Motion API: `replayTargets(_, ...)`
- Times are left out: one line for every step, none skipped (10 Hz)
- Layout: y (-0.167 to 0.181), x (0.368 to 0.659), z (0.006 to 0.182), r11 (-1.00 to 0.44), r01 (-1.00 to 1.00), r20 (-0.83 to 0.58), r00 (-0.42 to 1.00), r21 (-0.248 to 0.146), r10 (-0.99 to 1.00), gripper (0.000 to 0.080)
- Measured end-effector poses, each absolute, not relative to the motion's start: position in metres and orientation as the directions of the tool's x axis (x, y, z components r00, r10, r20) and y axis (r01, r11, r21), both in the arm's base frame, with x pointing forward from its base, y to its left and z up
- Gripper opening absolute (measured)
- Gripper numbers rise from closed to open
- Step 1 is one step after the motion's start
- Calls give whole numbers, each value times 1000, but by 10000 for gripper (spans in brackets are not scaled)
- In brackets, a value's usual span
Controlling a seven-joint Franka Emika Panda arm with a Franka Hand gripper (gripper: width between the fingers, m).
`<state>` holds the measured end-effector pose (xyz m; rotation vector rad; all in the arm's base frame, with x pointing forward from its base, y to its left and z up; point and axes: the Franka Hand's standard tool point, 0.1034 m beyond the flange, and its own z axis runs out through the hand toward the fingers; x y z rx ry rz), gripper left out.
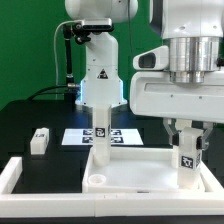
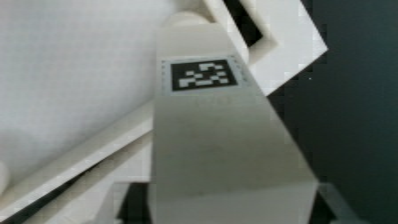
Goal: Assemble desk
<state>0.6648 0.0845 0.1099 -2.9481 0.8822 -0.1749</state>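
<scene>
The white desk top [image 1: 135, 165] lies rim-up on the black table. One white leg [image 1: 100, 130] stands upright at its far left corner. A round hole [image 1: 97, 180] shows in its near left corner. My gripper [image 1: 186, 148] is shut on another white leg [image 1: 187, 162] with a square tag, held upright at the top's near corner on the exterior view's right. In the wrist view this leg [image 2: 222, 130] fills the middle between my dark fingers [image 2: 135, 203], with the desk top [image 2: 71, 90] beside it. A third leg [image 1: 40, 140] lies on the table at the exterior view's left.
The marker board [image 1: 122, 135] lies flat behind the desk top. A long low white border frame [image 1: 18, 178] runs along the front and the exterior view's left. The robot's base [image 1: 98, 75] stands at the back.
</scene>
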Motion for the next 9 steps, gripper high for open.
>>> replayTargets(85, 665, 110, -835, -544, 91, 830, -89, -550, 298)
replayTargets(85, 665, 110, -835, -544, 91, 830, -89, -550, 298)
replayTargets(85, 665, 110, -835, -544, 91, 830, -89, -550, 298)
replayTargets(80, 668, 111, -741, -664, 82, 737, -102, -671, 298)
replayTargets(79, 660, 110, -660, -744, 66, 657, -104, -751, 298)
replayTargets(86, 657, 110, -651, -752, 61, 649, -104, -759, 298)
replayTargets(89, 657, 110, -618, -777, 60, 616, -120, -785, 298)
replayTargets(90, 655, 110, -536, -833, 46, 535, -139, -844, 298)
replayTargets(91, 652, 109, -420, -895, 18, 423, -152, -906, 298)
